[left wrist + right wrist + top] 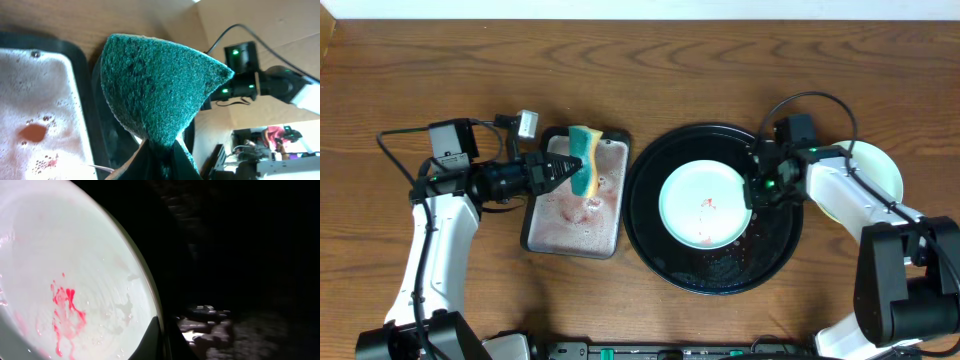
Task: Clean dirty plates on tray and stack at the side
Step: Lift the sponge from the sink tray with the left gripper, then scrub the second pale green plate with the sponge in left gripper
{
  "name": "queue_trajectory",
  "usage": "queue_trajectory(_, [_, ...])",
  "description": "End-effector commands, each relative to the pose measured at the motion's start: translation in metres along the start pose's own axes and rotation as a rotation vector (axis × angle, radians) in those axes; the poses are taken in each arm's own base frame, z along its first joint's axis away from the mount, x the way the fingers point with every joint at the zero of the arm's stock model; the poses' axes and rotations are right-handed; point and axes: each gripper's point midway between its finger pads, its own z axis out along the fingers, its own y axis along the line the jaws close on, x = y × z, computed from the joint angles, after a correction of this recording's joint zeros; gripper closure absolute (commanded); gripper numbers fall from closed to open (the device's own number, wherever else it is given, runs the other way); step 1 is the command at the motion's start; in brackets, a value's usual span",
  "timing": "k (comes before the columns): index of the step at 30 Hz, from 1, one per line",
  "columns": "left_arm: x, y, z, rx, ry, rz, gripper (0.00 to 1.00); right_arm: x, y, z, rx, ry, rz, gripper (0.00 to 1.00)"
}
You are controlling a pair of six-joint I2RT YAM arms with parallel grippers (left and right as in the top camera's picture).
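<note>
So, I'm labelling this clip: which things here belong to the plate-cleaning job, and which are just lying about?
Job: smeared plate, black tray, right hand pinching the plate's rim, sponge in left hand, soapy grey tray, pale plate set aside, right of the black tray.
Lying about: nothing visible.

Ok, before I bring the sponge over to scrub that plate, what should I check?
1. Sponge held in the left hand: ok, shut on it, green scouring face outward.
2. Mint plate sits inside the black tray: ok.
3. Right hand steadies the plate: ok, shut at its right rim, which looks pinched.
4. Plate is clean: not ok, there is a red smear near the middle.
5. Sponge is wet enough: cannot tell. It hangs over the soapy grey tray.
6. Stacking spot at the side: ok, a pale plate lies on the table right of the black tray.
</note>
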Motion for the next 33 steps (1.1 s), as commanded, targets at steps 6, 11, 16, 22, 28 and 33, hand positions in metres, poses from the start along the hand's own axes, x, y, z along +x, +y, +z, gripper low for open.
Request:
queue_trajectory(6, [0.045,0.076,0.021,-0.691,0.188,-0.003,0.93,0.012,0.023,0.014,-0.018,0.029,-0.076,0.99])
queue_trajectory(11, [0.052,0.045,0.059,-0.713,0.231,0.124,0.93,0.014,0.024,0.014,-0.018,0.035,-0.05,0.99])
queue_trajectory(16, [0.056,0.015,0.1,-0.658,0.255,0.128,0.93,0.016,0.023,0.014,-0.017,0.045,-0.047,0.99])
queue_trajectory(22, [0.078,-0.011,0.158,-0.564,0.394,0.116,0.93,0.017,0.023,0.014,-0.016,0.046,-0.047,0.99])
queue_trajectory(28, [0.12,-0.015,0.21,-0.529,0.495,0.075,0.93,0.019,0.023,0.014,-0.015,0.056,-0.044,0.99])
queue_trajectory(33, [0.146,-0.016,0.239,-0.501,0.519,0.033,0.93,0.02,0.023,0.014,-0.015,0.058,-0.043,0.99])
